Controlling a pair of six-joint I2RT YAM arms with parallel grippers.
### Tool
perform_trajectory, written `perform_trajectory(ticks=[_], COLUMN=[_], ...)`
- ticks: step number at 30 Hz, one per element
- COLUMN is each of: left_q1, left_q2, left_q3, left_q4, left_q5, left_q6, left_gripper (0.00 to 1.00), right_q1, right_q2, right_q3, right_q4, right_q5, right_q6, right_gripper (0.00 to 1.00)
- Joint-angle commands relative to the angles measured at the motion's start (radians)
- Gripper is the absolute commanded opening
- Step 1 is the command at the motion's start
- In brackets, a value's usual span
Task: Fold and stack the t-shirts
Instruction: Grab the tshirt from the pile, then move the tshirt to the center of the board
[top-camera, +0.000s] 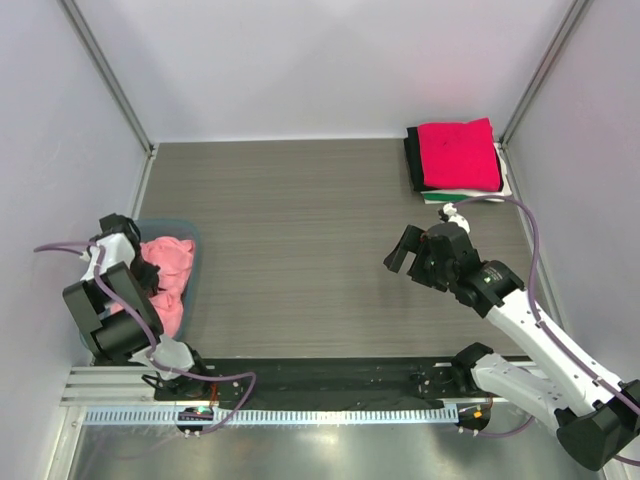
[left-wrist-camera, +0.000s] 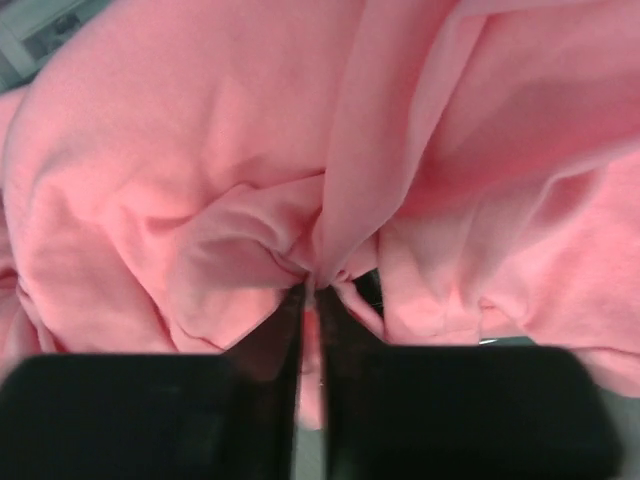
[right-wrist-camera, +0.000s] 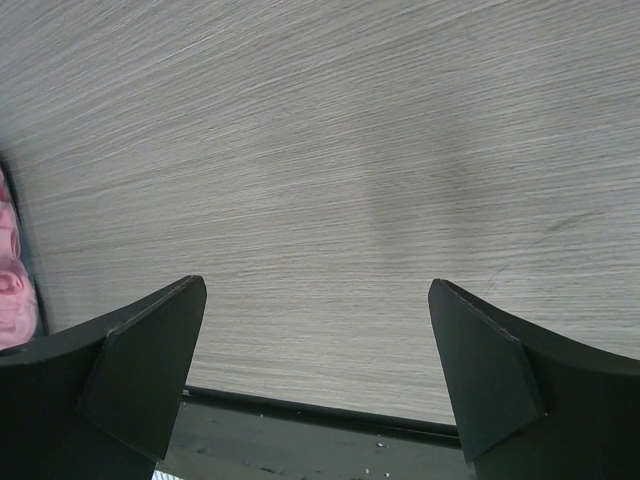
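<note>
nearest, left gripper (left-wrist-camera: 310, 297) pinched narrow on a raised fold of the salmon-pink t-shirt (left-wrist-camera: 180, 170), crumpled in the blue bin (top-camera: 193, 240) at near left; cloth bunched straight ahead of the fingertips, no clear long axis; further out, right gripper (right-wrist-camera: 315, 350) spread wide over bare table (top-camera: 290, 210), holding nothing, well apart from that shirt; farthest, folded stack (top-camera: 458, 152) in the far right corner; likely next a lift out, left arm's job.

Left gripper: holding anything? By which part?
Left gripper is shut on the salmon-pink t-shirt, pinching a bunched fold; which part of the shirt cannot be told. Right gripper open, empty.
</note>
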Motion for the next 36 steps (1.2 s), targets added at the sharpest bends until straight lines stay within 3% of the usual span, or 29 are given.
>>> perform_trajectory(ticks=[1, 6, 8, 11, 14, 17, 18, 21, 24, 27, 29, 31, 32, 33, 36], left_q1=[0.007, 0.005, -0.004, -0.061, -0.201, -0.451, -0.584, -0.827, -1.024, -1.215, -1.313, -1.373, -1.395, -1.418, -1.47], left_q2=[0.029, -0.068, -0.149, -0.264, -0.347, -0.378, -0.372, -0.303, -0.217, -0.128, -0.074, 0.013, 0.038, 0.059, 0.07], left_q3=[0.023, 0.102, 0.2, 0.383, 0.573, 0.764, 0.809, 0.955, 0.997, 0.941, 0.887, 0.77, 0.77, 0.755, 0.718], left_q4=[0.011, -0.056, -0.112, -0.159, -0.159, -0.133, -0.1, -0.087, -0.125, -0.17, -0.178, -0.153, -0.146, -0.142, -0.152], left_q5=[0.005, 0.023, 0.06, 0.109, 0.092, 0.043, 0.055, 0.09, 0.133, 0.092, 0.094, 0.269, 0.27, 0.267, 0.193], left_q6=[0.001, -0.002, -0.027, -0.076, -0.119, -0.159, -0.167, -0.142, -0.121, -0.118, -0.145, -0.171, -0.173, -0.177, -0.187], left_gripper=[0.0, 0.0, 0.0, 0.0, 0.0, 0.0, 0.0, 0.0, 0.0, 0.01, 0.08, 0.46, 0.46, 0.58, 0.72], right_q1=[0.001, 0.001, 0.001, 0.001, 0.002, 0.001, 0.001, 0.001, 0.001, 0.001, 0.001, 0.001, 0.001, -0.001, -0.001], right_q2=[-0.004, -0.011, -0.011, -0.005, -0.01, -0.033, -0.051, -0.089, -0.12, -0.165, -0.203, -0.238, -0.247, -0.257, -0.275], right_q3=[-0.005, -0.01, -0.01, 0.007, 0.044, 0.093, 0.101, 0.134, 0.173, 0.199, 0.211, 0.222, 0.225, 0.227, 0.222], right_q4=[0.043, 0.045, 0.045, 0.052, 0.051, 0.045, 0.04, 0.008, -0.035, -0.075, -0.099, -0.122, -0.13, -0.139, -0.171], right_q5=[0.015, 0.021, 0.022, 0.019, 0.016, 0.018, 0.03, 0.083, 0.145, 0.196, 0.246, 0.287, 0.295, 0.301, 0.297], right_q6=[-0.018, -0.023, -0.02, -0.015, -0.014, -0.011, -0.008, -0.004, -0.001, 0.009, 0.019, 0.023, 0.022, 0.022, 0.023], right_gripper=[1.0, 1.0, 1.0, 1.0, 1.0, 1.0, 1.0, 1.0, 0.99, 1.0, 1.0, 1.0, 1.0, 1.0, 1.0])
